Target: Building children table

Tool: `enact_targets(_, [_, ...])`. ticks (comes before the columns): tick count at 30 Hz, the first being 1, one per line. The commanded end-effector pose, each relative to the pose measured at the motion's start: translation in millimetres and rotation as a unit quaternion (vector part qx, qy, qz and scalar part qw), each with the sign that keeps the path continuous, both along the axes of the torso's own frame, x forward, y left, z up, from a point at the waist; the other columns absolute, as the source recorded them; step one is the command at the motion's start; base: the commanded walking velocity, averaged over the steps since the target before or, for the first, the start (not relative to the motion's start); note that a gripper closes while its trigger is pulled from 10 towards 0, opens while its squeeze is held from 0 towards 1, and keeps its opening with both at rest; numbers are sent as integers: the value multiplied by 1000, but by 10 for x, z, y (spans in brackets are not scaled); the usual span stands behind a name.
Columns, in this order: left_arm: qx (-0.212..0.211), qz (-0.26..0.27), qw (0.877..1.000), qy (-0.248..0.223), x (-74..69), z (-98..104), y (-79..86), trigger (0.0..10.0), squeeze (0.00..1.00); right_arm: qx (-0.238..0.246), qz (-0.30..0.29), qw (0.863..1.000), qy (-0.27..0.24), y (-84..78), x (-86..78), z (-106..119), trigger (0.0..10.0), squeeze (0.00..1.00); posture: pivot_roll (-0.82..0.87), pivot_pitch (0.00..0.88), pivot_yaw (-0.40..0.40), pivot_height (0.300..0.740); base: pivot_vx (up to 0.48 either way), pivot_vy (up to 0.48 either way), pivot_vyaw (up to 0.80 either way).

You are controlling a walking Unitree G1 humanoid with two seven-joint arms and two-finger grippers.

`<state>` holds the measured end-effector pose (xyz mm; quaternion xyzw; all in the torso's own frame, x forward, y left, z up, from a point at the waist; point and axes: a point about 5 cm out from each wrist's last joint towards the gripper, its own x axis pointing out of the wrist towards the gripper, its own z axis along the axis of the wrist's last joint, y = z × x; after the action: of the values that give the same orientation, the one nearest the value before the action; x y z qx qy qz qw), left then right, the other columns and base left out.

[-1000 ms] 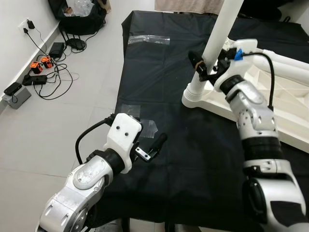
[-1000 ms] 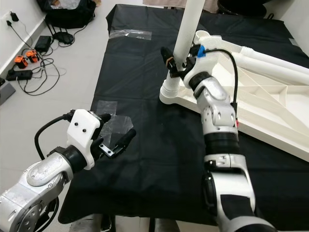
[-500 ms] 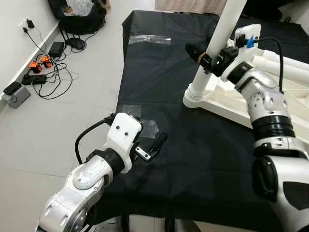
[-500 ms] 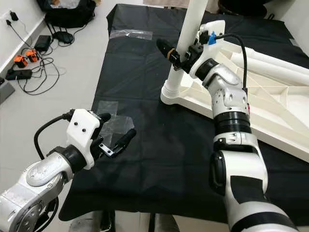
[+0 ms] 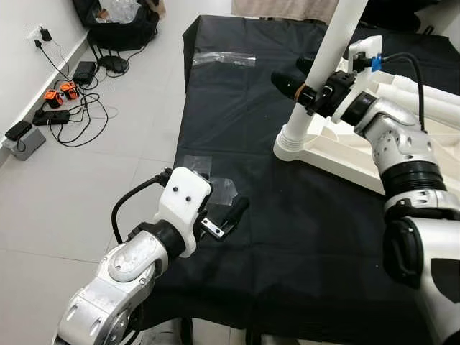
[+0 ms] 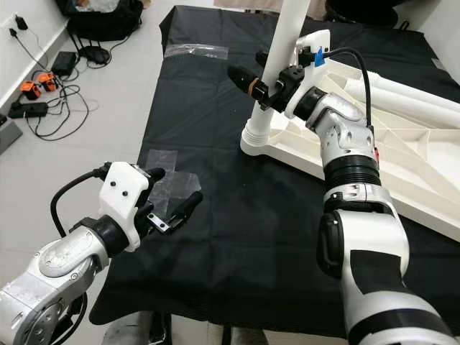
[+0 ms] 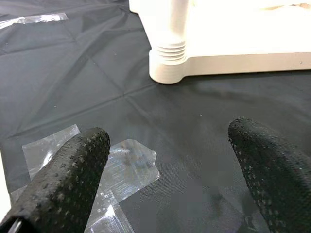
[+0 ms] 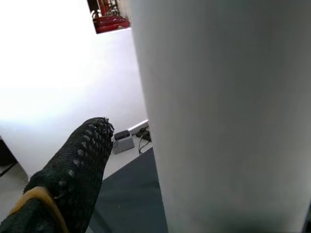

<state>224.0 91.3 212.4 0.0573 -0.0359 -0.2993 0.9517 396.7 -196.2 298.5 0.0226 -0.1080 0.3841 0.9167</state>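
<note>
White tabletop (image 5: 431,154) lies upside down on black cloth (image 5: 244,129), leg (image 5: 325,65) standing upright from its near-left corner socket. Right tool (image 6: 267,77) at leg, mid-height; fingers (image 8: 73,170) spread, one either side of leg, contact unclear. Left tool (image 7: 170,160) low over cloth, well short of leg, fingers apart, holding nothing; clear tape (image 7: 116,167) just beneath it. Cables (image 5: 72,108) on floor beyond cloth's left edge.

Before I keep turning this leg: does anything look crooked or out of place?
The white leg stands in the upturned tabletop's corner socket but leans off vertical. The right gripper straddles it, the left gripper hangs idle, and crumpled clear tape lies on the black cloth.
</note>
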Motion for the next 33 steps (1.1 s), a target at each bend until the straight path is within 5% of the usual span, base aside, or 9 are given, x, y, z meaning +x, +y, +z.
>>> enact_targets(1, [1,-1,1000,1,-38,-5,1,10000,0,-4,-9,1000,-12,-80,1,92,10000,0,104,205,-65,740,0,0,0])
enact_targets(21, [3,-1,1000,2,-41,-7,7,10000,0,-7,4,1000,20,-157,8,51,10000,0,108,208,-62,740,0,0,0])
enact_targets(22, [3,-1,1000,2,-41,-8,7,10000,0,-7,2,1000,21,-160,10,48,9059,0,108,208,-62,740,0,0,0])
enact_targets(23, [3,0,1000,2,-40,-8,7,10000,0,-8,1,1000,21,-162,11,45,5333,0,108,209,-61,740,0,0,0])
enact_targets(24, [3,0,1000,2,-40,-8,7,10000,0,-8,1,1000,21,-162,11,45,5333,0,108,209,-61,740,0,0,0])
enact_targets(25, [3,0,1000,2,-39,-8,7,10000,0,-9,-1,1000,19,-164,14,47,0,0,108,209,-61,740,0,0,0])
enact_targets(33, [3,0,1000,1,-38,-5,7,10000,0,-7,0,1000,19,-155,16,45,0,0,108,209,-61,740,0,0,0])
